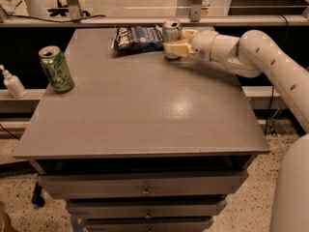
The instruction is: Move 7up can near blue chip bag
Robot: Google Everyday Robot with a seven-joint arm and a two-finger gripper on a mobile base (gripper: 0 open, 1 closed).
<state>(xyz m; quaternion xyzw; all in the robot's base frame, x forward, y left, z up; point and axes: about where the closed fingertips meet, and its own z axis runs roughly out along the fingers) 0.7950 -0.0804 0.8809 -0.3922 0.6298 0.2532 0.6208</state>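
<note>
The 7up can (171, 32), silver with a silver top, stands upright at the far edge of the grey table (145, 115). It is right beside the right end of the blue chip bag (137, 37), which lies flat with white lettering. My gripper (173, 41) reaches in from the right, its cream fingers (175, 48) on either side of the can's lower body, now opening. The can's lower part is hidden behind the near finger.
An all-green patterned can (56, 69) stands near the table's left edge. A small white pump bottle (12, 83) sits on a ledge left of the table. Drawers (145, 190) are under the tabletop. A rail runs behind the table.
</note>
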